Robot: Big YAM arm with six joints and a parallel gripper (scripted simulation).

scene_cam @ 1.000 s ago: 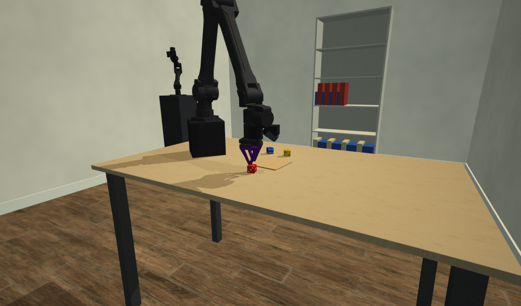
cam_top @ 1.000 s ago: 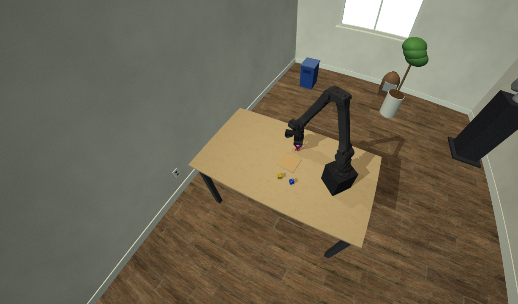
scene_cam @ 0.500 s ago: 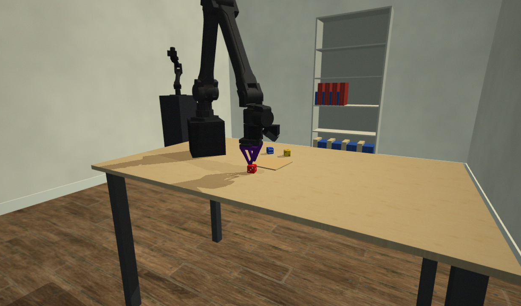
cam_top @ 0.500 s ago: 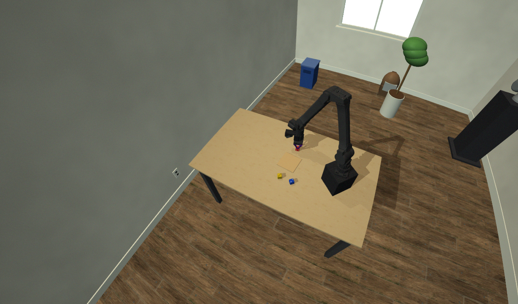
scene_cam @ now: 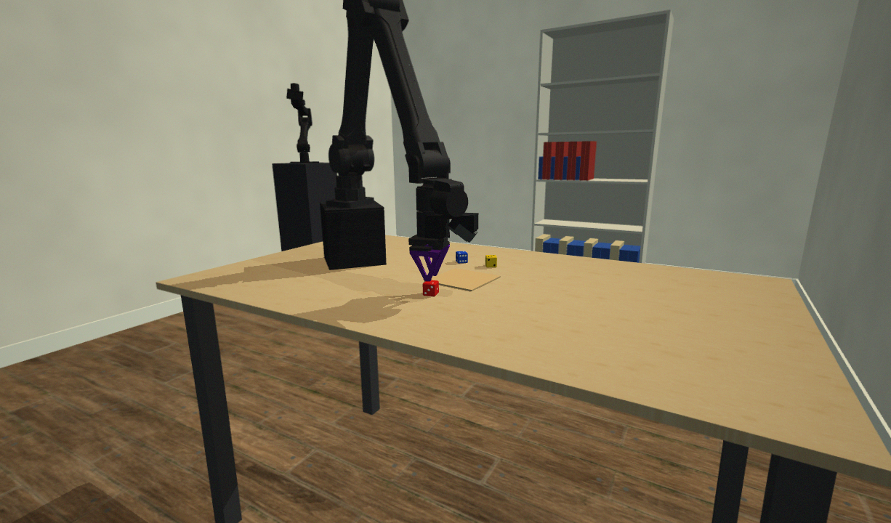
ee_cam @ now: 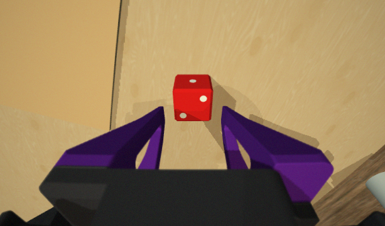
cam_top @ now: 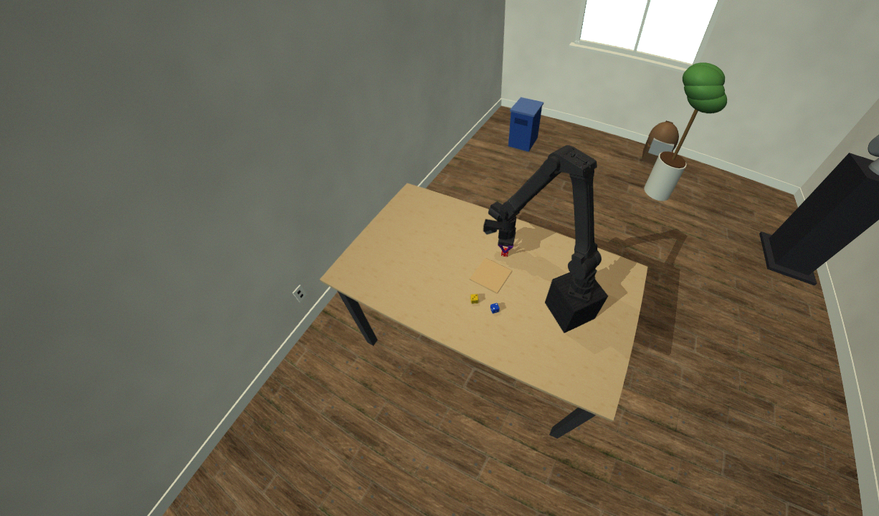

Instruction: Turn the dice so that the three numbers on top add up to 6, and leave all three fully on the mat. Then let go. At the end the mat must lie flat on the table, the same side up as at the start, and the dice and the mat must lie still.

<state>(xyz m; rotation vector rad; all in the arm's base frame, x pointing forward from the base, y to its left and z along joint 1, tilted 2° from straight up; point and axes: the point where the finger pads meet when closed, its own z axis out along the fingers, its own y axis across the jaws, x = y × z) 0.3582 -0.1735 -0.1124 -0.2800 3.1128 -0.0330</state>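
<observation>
Gripper, fingers parted and holding nothing, hangs at frame centre just above the red die, right of the mat.

red die, purple claw, tan mat

One die sits on the table beside the mat (off it); two others lie beyond.
</observation>
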